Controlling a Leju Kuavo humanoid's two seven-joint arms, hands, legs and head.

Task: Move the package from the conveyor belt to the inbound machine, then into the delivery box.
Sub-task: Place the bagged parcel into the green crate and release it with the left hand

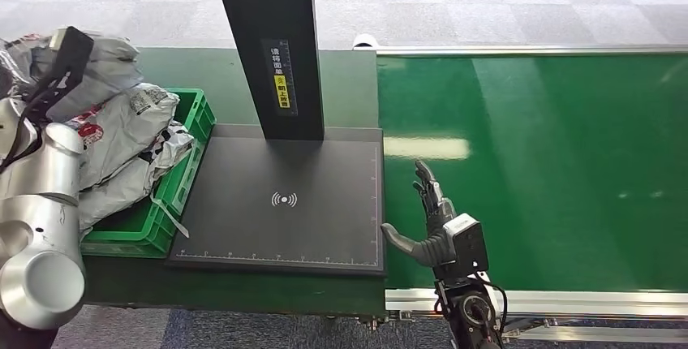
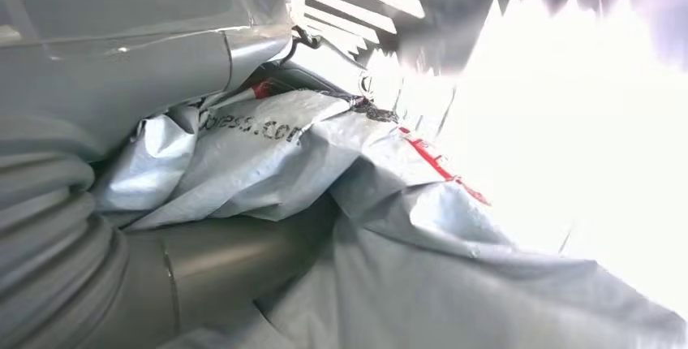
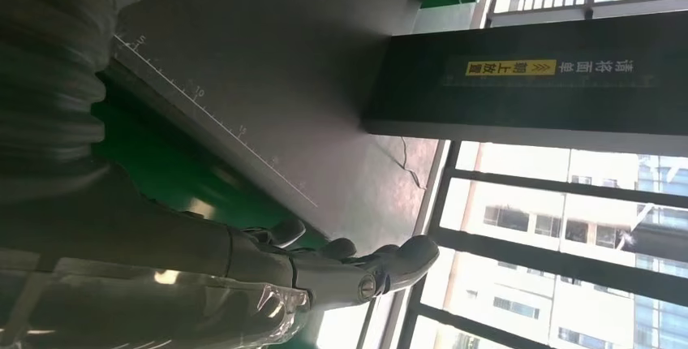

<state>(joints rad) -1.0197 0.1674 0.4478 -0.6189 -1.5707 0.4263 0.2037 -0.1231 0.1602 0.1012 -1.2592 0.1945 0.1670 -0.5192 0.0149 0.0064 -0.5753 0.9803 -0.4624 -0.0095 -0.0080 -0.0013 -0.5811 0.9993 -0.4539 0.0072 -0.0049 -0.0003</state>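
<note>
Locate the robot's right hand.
In the head view, the right hand sits low over the green conveyor belt, fingers apart, just right of the black scanner pad.

My right hand [image 1: 434,223] is flat and open, thumb out. My left arm [image 1: 36,227] is bent up high.

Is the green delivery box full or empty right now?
Full: grey packages heap above the rim of the green delivery box, spilling over its edge.
</note>
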